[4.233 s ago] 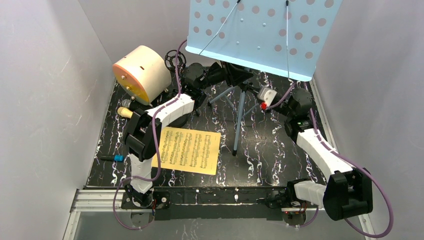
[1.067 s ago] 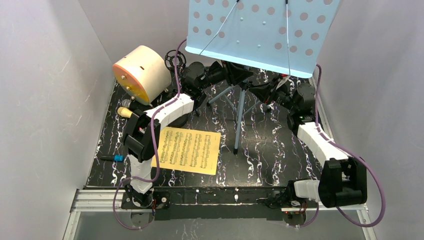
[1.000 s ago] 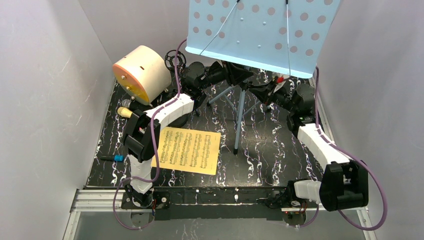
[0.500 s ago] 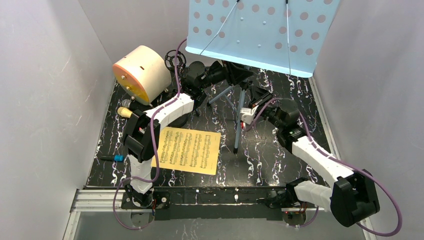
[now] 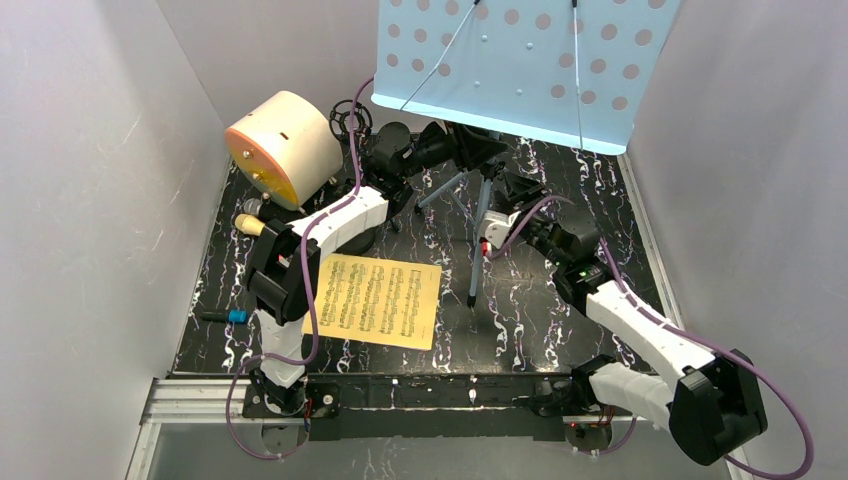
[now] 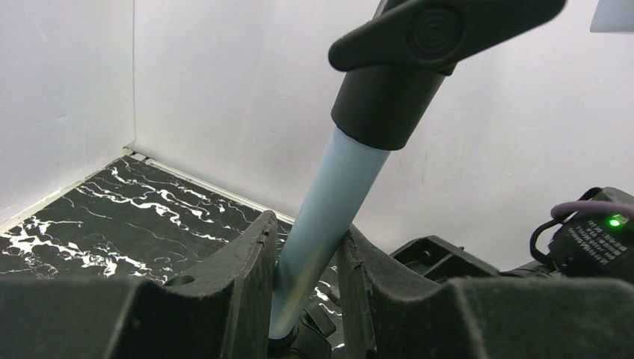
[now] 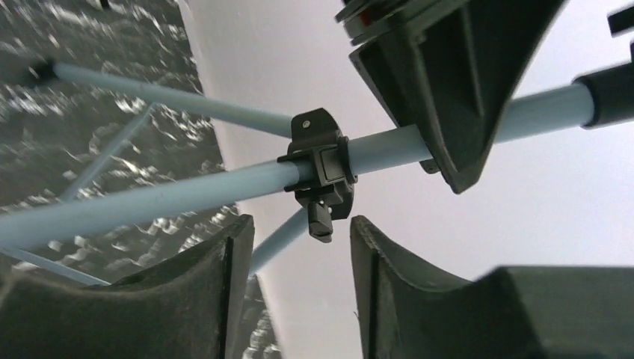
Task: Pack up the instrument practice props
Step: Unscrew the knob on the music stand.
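My left jaws clamp the blue perforated tripod music rack (image 5: 510, 60), probably steadying it; right jaws gape at its black collar (image 7: 321, 168).

soft, even light fills the white-walled booth (image 5: 100, 200) seen from overhead, shadows faint on the black marbled table (image 5: 520, 320) and the blue perforated music rack (image 5: 510, 60) evenly lit. in the right wrist view the dark fingers (image 7: 187, 299) and the table blur softly, the wall behind glaring near white.
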`<action>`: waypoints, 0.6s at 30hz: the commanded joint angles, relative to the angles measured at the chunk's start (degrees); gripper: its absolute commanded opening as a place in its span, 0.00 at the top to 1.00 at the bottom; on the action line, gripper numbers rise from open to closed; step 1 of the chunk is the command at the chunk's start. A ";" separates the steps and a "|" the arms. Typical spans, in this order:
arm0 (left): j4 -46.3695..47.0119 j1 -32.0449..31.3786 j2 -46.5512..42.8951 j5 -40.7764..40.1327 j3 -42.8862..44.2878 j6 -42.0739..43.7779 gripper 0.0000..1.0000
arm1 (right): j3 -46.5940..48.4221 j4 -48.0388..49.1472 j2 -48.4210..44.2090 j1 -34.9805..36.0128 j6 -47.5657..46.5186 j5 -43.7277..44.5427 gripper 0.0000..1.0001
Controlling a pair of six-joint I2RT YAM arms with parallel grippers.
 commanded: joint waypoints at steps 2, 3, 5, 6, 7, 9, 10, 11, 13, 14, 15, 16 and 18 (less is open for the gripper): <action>-8.29 0.39 -1.57 -2.15 -0.39 -0.71 1.00 | 3.86 -0.64 -3.30 -0.31 32.15 -1.09 0.33; -8.23 0.39 -1.55 -2.15 -0.40 -0.70 1.00 | 4.26 -1.23 -3.56 -0.62 36.85 -0.86 0.30; -8.28 0.39 -1.53 -2.15 -0.32 -0.62 1.00 | 4.25 -1.55 -4.06 -1.18 46.57 -0.44 0.26; -8.30 0.39 -1.54 -2.11 -0.31 -0.62 1.00 | 4.00 -1.49 -4.39 -1.52 50.98 -0.63 0.24; -8.30 0.39 -1.45 -2.08 -0.31 -0.66 1.00 | 3.63 -1.33 -4.53 -1.94 55.11 -1.40 0.24; -8.30 0.39 -1.45 -1.98 -0.24 -0.70 1.00 | 2.80 -0.84 -4.70 -2.71 63.49 -2.24 0.21; -8.30 0.39 -1.46 -1.91 -0.25 -0.70 1.00 | 2.39 -0.55 -4.62 -3.30 69.66 -2.43 0.20; -8.30 0.39 -1.52 -1.96 -0.31 -0.69 1.00 | 1.96 -0.34 -4.78 -3.77 73.08 -2.83 0.19; -8.30 0.42 -1.57 -1.94 -0.27 -0.70 1.00 | 1.20 0.15 -5.04 -4.77 82.26 -3.19 0.17; -8.30 0.40 -1.58 -1.91 -0.28 -0.70 1.00 | 0.99 0.49 -5.27 -5.47 86.15 -3.28 0.15; -8.30 0.40 -1.56 -1.81 -0.28 -0.70 1.00 | 0.93 0.62 -5.30 -6.23 89.70 -3.55 0.15; -8.30 0.42 -1.58 -1.82 -0.23 -0.70 1.00 | 0.99 0.65 -5.24 -6.84 92.88 -3.53 0.14; -8.30 0.40 -1.49 -1.80 -0.20 -0.74 1.00 | 1.14 0.76 -5.15 -8.41 100.94 -1.98 0.13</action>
